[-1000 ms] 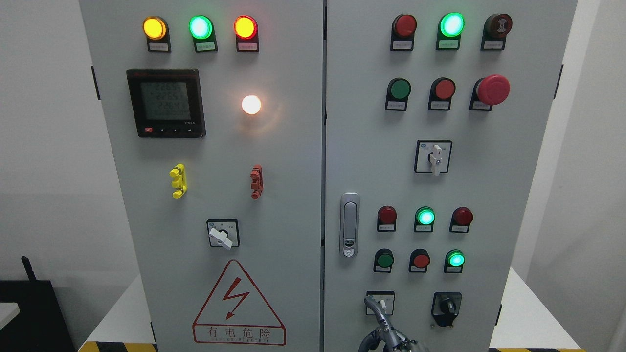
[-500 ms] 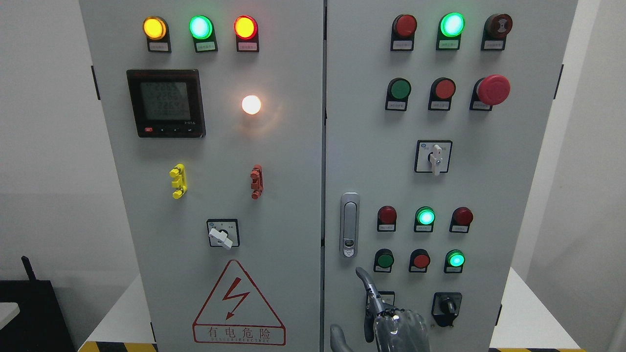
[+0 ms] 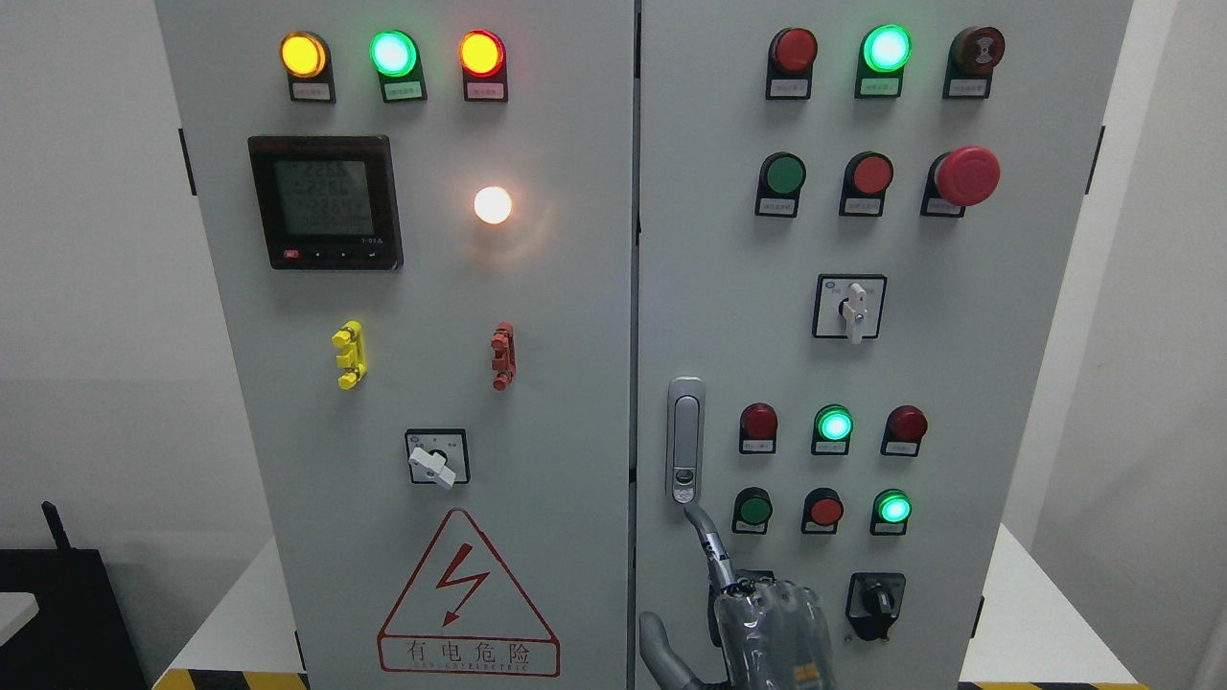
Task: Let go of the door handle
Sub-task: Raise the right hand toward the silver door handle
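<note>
The silver door handle (image 3: pixel 684 441) stands upright on the left edge of the cabinet's right door (image 3: pixel 729 287), lying flush, with a small lock button at its lower end. My right hand (image 3: pixel 676 575) rises from the bottom edge just below it. Its index finger (image 3: pixel 707 544) points up, with the tip at the handle's bottom end; I cannot tell whether it touches. The thumb (image 3: pixel 659 647) sticks out to the left, the other fingers are folded, and the hand holds nothing. The left hand is out of view.
The hand's back covers a rotary switch (image 3: pixel 757 580) on the right door; a black knob switch (image 3: pixel 874 604) sits to its right. Red and green push buttons (image 3: pixel 832 424) lie right of the handle. The left door (image 3: pixel 431 335) carries a meter, lamps and a warning triangle.
My right hand has risen from the bottom edge, and its index fingertip has moved up and left from the rotary switch to the bottom of the handle. The handle has not moved.
</note>
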Controlling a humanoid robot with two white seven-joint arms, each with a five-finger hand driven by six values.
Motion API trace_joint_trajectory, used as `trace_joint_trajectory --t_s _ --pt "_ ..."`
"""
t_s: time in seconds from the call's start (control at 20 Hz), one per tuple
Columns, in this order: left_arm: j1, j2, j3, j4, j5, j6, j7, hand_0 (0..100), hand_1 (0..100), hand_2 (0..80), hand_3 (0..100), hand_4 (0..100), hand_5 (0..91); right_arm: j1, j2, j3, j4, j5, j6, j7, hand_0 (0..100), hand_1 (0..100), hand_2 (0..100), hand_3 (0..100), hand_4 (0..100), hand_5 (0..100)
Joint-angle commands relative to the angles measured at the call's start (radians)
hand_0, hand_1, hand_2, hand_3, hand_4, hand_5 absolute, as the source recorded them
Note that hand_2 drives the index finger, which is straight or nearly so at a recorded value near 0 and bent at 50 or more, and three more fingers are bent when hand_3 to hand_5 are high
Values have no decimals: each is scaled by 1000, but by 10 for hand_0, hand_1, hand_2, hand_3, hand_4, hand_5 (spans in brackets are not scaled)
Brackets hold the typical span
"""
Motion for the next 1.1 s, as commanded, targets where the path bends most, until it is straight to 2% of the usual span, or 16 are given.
trace_joint_trajectory --t_s 0.0,0.1,0.3,0.45,1.05 --pt "0 0 0 -9 -28 0 1 120 389 0 0 0 0 -13 6 0 39 69 1 8 380 437 59 1000 1000 1000" --pt "0 0 0 -9 -28 0 1 120 389 0 0 0 0 -17 6 -2 48 98 3 15 380 436 65 1000 1000 1000" --pt "0 0 0 -9 -28 0 1 120 389 0 0 0 0 -37 6 -10 60 100 73 38 382 434 68 1000 1000 1000" --pt "0 0 0 -9 -28 0 1 120 389 0 0 0 0 -67 6 -17 88 100 81 42 387 431 68 1000 1000 1000" --pt "0 0 0 -9 -28 0 1 120 389 0 0 0 0 -67 7 -28 109 92 79 42 396 423 70 1000 1000 1000"
